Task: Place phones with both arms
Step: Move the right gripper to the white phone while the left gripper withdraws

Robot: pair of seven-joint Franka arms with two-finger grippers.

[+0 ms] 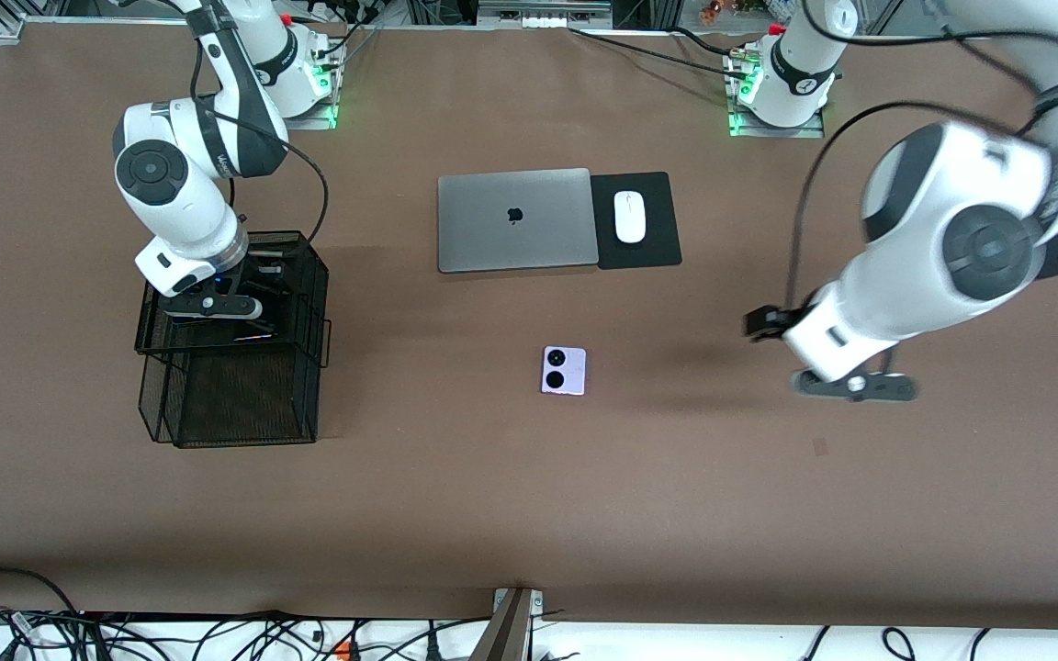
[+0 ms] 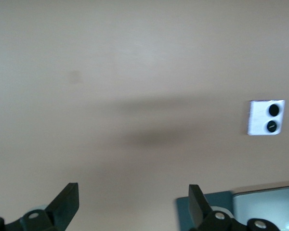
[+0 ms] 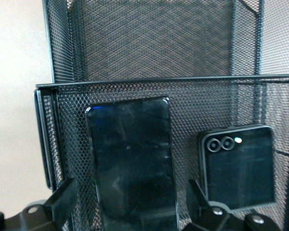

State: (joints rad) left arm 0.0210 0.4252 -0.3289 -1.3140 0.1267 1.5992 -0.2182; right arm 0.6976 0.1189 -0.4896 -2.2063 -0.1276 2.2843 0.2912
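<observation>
On the desk (image 1: 529,514) we saw the lilac flip phone (image 1: 564,370) lying flat near the middle, nearer the camera than the closed laptop (image 1: 517,219) and the mouse (image 1: 629,217). The left end effector (image 2: 134,204) hung over bare desk toward the left arm's end, fingers wide and empty. The right end effector (image 3: 127,202), also wide and empty, hovered over the mesh rack (image 1: 235,340), where the long black phone (image 3: 132,161) and the small black flip phone (image 3: 238,166) lay side by side.

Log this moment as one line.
right gripper: open over rack | slab phone, black flip phone: in rack | lilac phone: on table | left gripper: open, above table
</observation>
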